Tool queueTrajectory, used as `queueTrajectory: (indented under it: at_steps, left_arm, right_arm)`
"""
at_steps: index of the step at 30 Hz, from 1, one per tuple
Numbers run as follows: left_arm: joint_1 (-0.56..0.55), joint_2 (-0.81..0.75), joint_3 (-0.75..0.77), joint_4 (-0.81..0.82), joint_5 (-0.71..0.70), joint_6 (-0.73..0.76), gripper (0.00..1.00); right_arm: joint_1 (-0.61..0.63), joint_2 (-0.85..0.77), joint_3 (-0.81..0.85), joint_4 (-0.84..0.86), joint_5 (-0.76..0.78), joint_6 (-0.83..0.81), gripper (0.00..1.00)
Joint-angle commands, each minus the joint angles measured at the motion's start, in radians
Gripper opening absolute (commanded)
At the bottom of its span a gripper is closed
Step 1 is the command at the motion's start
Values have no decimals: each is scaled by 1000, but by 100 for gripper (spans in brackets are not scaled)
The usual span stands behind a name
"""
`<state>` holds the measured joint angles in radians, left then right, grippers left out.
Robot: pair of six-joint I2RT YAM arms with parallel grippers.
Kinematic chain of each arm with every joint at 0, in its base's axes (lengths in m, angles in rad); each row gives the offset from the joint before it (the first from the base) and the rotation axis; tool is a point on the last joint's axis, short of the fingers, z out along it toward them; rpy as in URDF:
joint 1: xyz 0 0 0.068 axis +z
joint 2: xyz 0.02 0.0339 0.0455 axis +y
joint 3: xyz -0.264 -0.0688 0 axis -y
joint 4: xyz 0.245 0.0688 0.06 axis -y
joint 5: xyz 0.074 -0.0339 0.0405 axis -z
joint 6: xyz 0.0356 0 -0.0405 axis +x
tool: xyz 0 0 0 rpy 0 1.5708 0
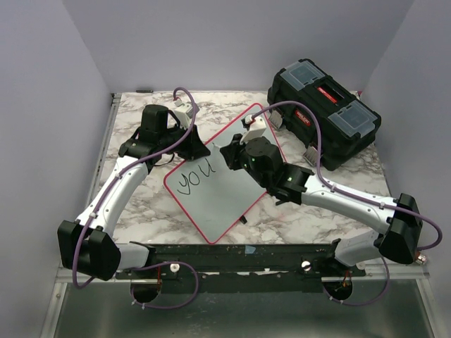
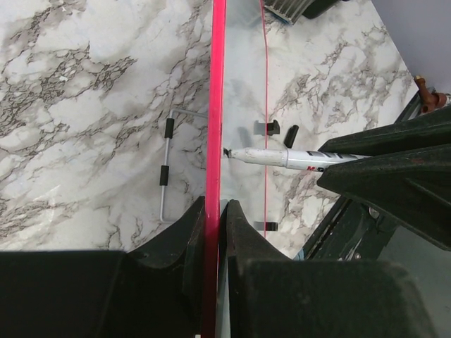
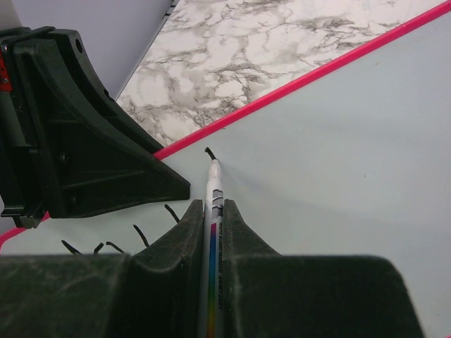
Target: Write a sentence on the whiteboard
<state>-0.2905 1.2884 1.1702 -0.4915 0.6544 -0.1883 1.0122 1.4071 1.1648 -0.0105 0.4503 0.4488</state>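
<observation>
The whiteboard (image 1: 211,208) slants cornerwise above the marble table, its red-pink rim showing all round. Of the sentence (image 1: 194,179) only "you" is readable, in black near the board's left corner. My left gripper (image 1: 201,149) is shut on the board's upper-left rim, and the left wrist view shows that rim (image 2: 217,105) pinched in the left gripper (image 2: 215,205). My right gripper (image 1: 230,159) is shut on a white marker (image 3: 213,184) just right of the word. The marker tip rests on the whiteboard (image 3: 338,155) at a short fresh stroke. Earlier strokes (image 3: 138,234) lie to its left.
A black toolbox (image 1: 324,116) with clear lid compartments stands at the back right, close behind the right arm. A thin metal rod with black sleeves (image 2: 164,172) lies on the marble table (image 1: 137,211) beside the board's edge. Grey walls close in on three sides.
</observation>
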Motion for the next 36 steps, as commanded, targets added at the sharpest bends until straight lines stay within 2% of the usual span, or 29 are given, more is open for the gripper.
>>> queueTrajectory:
  at_steps: [1,6,14,36]
  left_arm:
    - [-21,-11,-18,-27,-39,73,0]
    - [-22,-9,-17,-28,-42,73,0]
    - [-24,-8,-18,-31,-50,78,0]
    - [-27,2,-18,-33,-53,82,0]
  right_arm:
    - [-7,-24,-22,-38,-83,1,1]
    - [-7,-104,-55,53,-209,-47,1]
    - [-6,-212,-101,45,-58,-55,1]
    - [-7,-61,-67,12,-56,-86,1]
